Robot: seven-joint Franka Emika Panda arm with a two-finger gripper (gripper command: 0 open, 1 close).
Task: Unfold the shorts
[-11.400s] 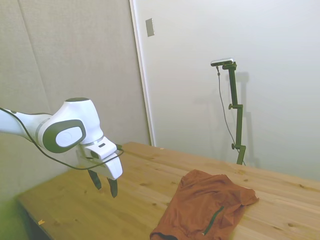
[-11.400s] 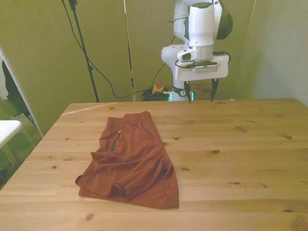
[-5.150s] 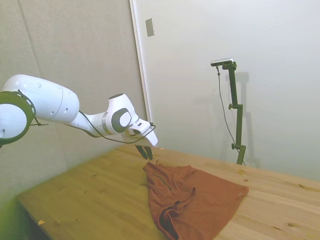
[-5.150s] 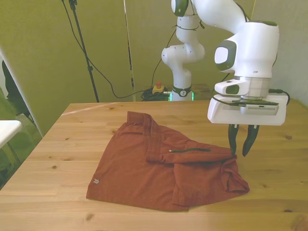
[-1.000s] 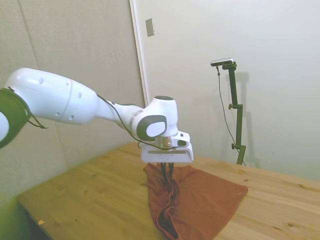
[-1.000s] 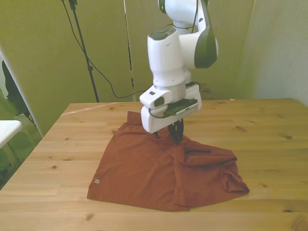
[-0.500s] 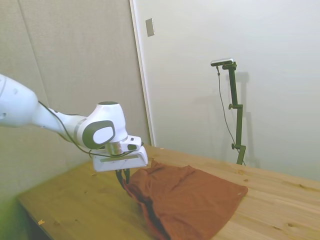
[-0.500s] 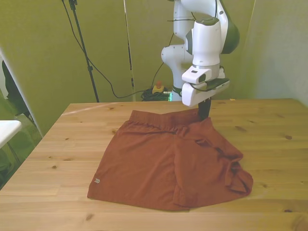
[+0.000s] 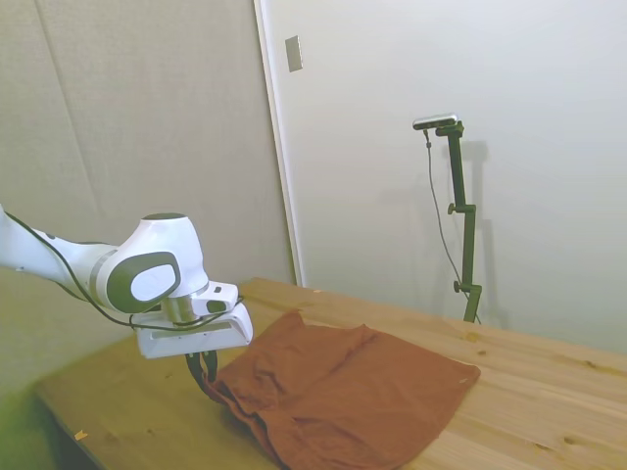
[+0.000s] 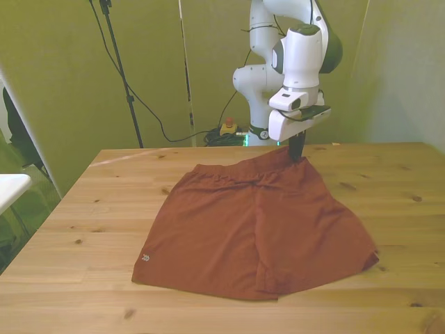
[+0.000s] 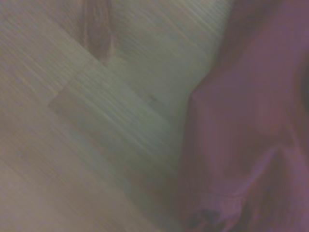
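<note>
Shorts [image 10: 257, 223] lie on the wooden surface [image 10: 389, 188], spread nearly flat across its middle. Going across the front view from its left:

- Left leg: flat, a small pale logo near the hem, the hem close to the near edge of the surface.
- Centre: a seam line runs from the waistband down toward the near hem; cloth smooth, only shallow ripples.
- Right leg: reaches farthest toward the front view's right, its outer corner turned under slightly.
- Far right corner of the waistband: lifted off the surface, pinched in the tool [image 10: 297, 151]. Dark fingers look pressed together on the cloth. In the side view the tool [image 9: 205, 367] sits low at the raised edge, with the fabric [image 9: 343, 392] draping down from it.

Wrist view is blurred; shows cloth [image 11: 251, 125] over wood grain, nothing more to read.

Handling, as judged:
- Light, limp, thin; it sags straight from the grip and holds no shape.
- Not fragile. Likely drags on bare wood and bunches if pushed, so pull rather than push.
- Best hold: waistband or hem, where the cloth is doubled and a pinch takes one edge, not the layers below.

Unfolding looks almost done.
</note>
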